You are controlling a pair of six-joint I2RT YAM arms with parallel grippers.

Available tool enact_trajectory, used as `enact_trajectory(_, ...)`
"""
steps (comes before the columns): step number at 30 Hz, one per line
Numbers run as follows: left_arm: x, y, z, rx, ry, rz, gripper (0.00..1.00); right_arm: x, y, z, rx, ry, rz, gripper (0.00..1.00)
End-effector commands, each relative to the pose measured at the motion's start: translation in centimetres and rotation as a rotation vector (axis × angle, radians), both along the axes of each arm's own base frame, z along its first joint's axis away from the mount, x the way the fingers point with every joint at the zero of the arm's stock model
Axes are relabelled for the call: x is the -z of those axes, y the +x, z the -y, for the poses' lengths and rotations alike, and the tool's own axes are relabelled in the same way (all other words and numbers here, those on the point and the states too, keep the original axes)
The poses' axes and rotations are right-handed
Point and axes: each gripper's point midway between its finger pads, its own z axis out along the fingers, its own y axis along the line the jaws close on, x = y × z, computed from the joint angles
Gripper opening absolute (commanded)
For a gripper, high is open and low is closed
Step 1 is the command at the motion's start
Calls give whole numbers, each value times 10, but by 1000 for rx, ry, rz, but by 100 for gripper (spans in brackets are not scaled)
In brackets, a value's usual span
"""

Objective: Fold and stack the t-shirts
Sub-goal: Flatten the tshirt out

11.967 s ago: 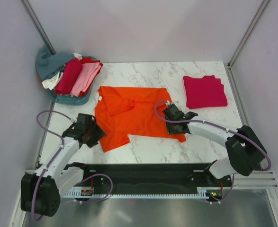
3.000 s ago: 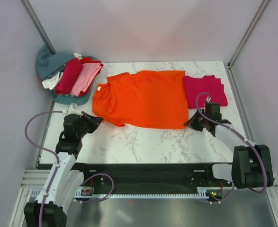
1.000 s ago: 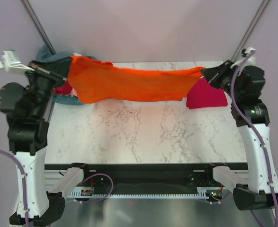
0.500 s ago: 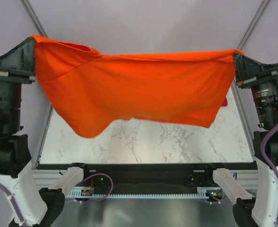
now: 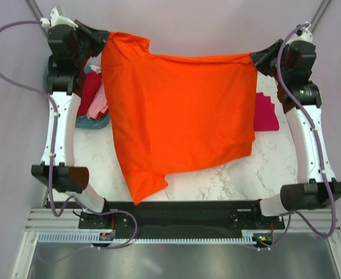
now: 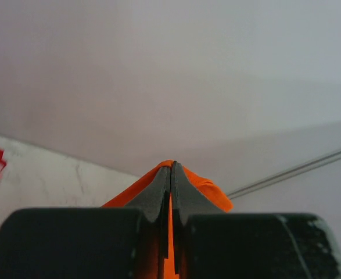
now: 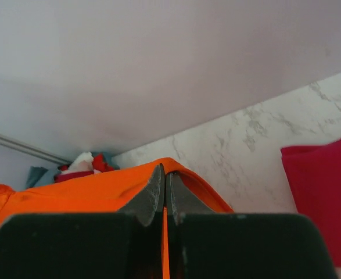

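The bright orange t-shirt (image 5: pixel 179 116) hangs spread between both raised arms, and its lower end drapes toward the table's near edge. My left gripper (image 5: pixel 103 42) is shut on its upper left corner, with orange cloth (image 6: pixel 211 192) pinched between the fingers in the left wrist view (image 6: pixel 171 165). My right gripper (image 5: pixel 254 58) is shut on the upper right corner, and the wrist view (image 7: pixel 165 171) shows orange cloth (image 7: pixel 89 195) wrapped over its tips. A folded crimson-pink t-shirt (image 5: pixel 266 113) lies on the marble at the right, partly hidden by the orange one, and shows in the right wrist view (image 7: pixel 324 192).
A teal basket (image 5: pixel 97 122) with a heap of red, pink and white shirts (image 5: pixel 94 96) stands at the back left, mostly hidden behind the left arm and the orange cloth. The marble table (image 5: pixel 275 168) is enclosed by pale walls with metal posts in the corners.
Both arms have carried the orange shirt back toward the far wall. It was stretched wide close under the camera; it now hangs lower and narrower over the table.
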Motion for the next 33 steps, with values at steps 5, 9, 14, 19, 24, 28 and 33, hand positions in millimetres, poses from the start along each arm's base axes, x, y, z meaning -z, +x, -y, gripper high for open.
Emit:
enact_trajectory(5,-162,-10,-10,35,-78,436,2,-110,35,16,-71,140,231,0)
enact_trajectory(9,-149,15,-22,92,-93,461,2,-91,64,8,-172,219,189,0)
enact_trajectory(14,-92,50,-25,76,28,374,2,13,96,4,-210,286,23,0)
enact_trajectory(19,12,59,-17,132,54,185,2,106,96,-5,-253,328,-115,0)
enact_trajectory(24,114,15,-20,92,7,28,2,203,75,-7,-251,301,-279,0)
enact_trajectory(28,175,-27,-27,17,-69,-80,2,264,45,-11,-261,292,-405,0)
enact_trajectory(33,235,-80,-21,28,-59,-170,2,323,-3,-13,-249,269,-532,0)
